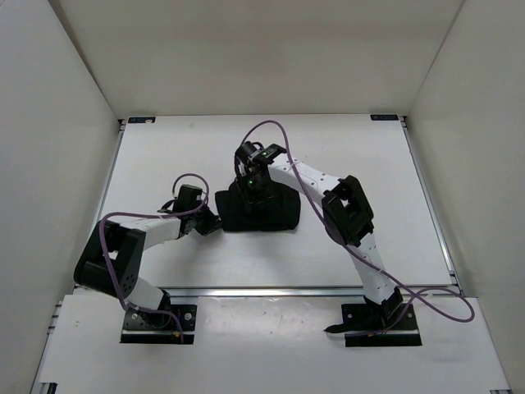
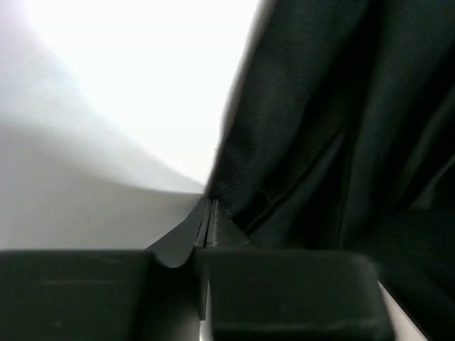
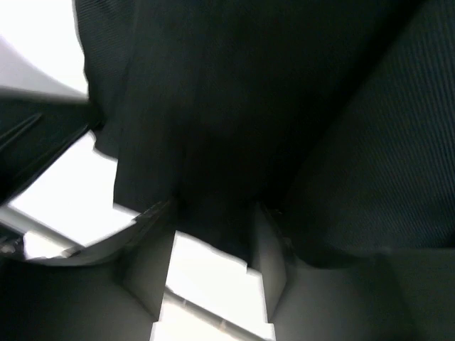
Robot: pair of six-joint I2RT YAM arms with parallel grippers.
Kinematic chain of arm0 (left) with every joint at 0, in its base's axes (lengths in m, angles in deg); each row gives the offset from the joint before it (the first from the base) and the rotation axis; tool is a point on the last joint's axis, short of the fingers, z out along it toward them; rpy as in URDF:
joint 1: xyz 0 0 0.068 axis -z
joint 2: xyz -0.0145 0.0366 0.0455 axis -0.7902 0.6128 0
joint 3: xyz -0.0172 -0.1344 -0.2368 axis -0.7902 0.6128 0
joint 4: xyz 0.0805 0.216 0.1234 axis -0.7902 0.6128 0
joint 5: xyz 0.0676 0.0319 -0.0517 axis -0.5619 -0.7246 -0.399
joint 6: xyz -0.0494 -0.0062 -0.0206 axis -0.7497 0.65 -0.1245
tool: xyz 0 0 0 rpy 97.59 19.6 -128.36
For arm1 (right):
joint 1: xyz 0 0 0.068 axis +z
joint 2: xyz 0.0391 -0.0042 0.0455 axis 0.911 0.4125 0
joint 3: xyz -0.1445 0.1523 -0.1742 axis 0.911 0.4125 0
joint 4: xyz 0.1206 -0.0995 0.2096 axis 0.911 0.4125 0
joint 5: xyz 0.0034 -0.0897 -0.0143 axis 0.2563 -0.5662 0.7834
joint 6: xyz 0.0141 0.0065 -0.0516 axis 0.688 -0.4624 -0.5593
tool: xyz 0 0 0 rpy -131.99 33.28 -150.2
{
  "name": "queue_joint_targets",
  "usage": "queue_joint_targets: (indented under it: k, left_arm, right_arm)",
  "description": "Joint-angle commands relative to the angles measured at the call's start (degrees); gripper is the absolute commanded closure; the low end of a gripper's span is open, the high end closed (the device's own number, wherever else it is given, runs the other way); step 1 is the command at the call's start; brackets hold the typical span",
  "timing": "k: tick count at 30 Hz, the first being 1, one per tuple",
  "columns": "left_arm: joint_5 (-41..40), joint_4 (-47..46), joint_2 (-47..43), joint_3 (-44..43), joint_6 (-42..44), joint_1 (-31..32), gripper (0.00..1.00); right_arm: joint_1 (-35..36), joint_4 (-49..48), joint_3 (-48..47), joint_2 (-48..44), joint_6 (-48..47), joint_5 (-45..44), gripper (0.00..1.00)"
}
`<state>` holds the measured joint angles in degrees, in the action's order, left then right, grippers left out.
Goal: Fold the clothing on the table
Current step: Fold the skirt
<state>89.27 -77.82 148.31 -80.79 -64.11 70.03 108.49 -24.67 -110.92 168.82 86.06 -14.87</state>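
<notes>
The black clothing point(image 1: 267, 211) lies in a compact folded bundle mid-table. My left gripper point(image 1: 212, 223) is low at its left edge. In the left wrist view its jaws point(image 2: 208, 201) are pressed together, pinching the edge of the clothing point(image 2: 320, 128) at their tips. My right gripper point(image 1: 253, 190) points down at the bundle's far edge. Its fingers point(image 3: 146, 241) stand apart, astride a dark fold of the clothing point(image 3: 234, 128) that fills the gap between them. White table shows below that fold.
The white table point(image 1: 164, 164) has a metal rail point(image 1: 312, 291) along its near edge and black marks at the far corners point(image 1: 141, 120). White enclosure walls point(image 1: 49, 164) close in the left, right and back. Purple cables loop over both arms.
</notes>
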Motion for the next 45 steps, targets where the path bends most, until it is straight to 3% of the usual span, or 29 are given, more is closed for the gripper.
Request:
queue_joint_targets:
  k: [1,2,3,4,11,18,32,34,36,39,40,42,45]
  left_arm:
    - [-1.9,0.3,3.3,-2.2,2.3,1.6,0.98]
    - [-1.8,0.2,3.9,-2.2,2.2,1.6,1.00]
    - [-1.7,-0.1,4.3,-2.2,2.6,1.9,1.00]
    - [-2.1,-0.3,4.4,-2.6,2.7,2.0,1.00]
    - [-1.7,-0.9,4.4,-2.2,2.7,2.0,1.00]
    - [-0.7,-1.5,4.0,-1.6,2.8,1.9,1.00]
    - [1.0,-1.8,3.1,-0.3,4.6,-0.2,1.00]
    - [3.3,-2.4,2.6,0.6,4.0,-1.7,0.94]
    - [3.5,-2.3,1.0,0.3,3.9,-1.9,0.79]
    - [4.3,0.3,-1.8,-0.8,4.3,-2.2,0.49]
    - [4.6,1.4,-2.3,-1.1,4.2,-2.3,0.47]
    - [5.8,2.8,-4.6,-1.2,3.8,-3.0,0.43]
    - [7.8,5.2,-7.5,-0.5,5.0,-4.5,0.42]
  right_arm:
    - [-0.2,2.5,-4.7,3.4,0.4,-2.6,0.65]
    - [0.0,3.1,-6.1,4.0,0.2,-2.2,0.84]
    - [0.0,4.1,-7.1,4.0,-0.5,-2.2,0.95]
    - [0.6,3.9,-7.9,4.0,-0.5,-2.1,1.00]
    - [1.4,5.1,-15.7,4.2,0.7,5.3,1.00]
    - [2.4,9.5,-23.3,10.7,0.0,8.4,1.00]
    - [6.5,11.6,-26.5,20.0,-3.1,2.8,1.00]
    - [6.2,12.3,-27.7,19.4,-3.0,2.7,0.98]
    - [6.1,14.6,-30.2,18.7,-2.7,2.1,0.91]
    - [5.8,19.9,-36.7,17.1,-1.8,-0.4,0.63]
    - [5.7,21.1,-38.7,15.8,-2.3,-0.3,0.57]
    - [5.4,19.8,-33.3,8.5,-1.5,-1.1,0.31]
    - [5.2,19.4,-26.8,0.7,-1.6,-3.9,0.14]
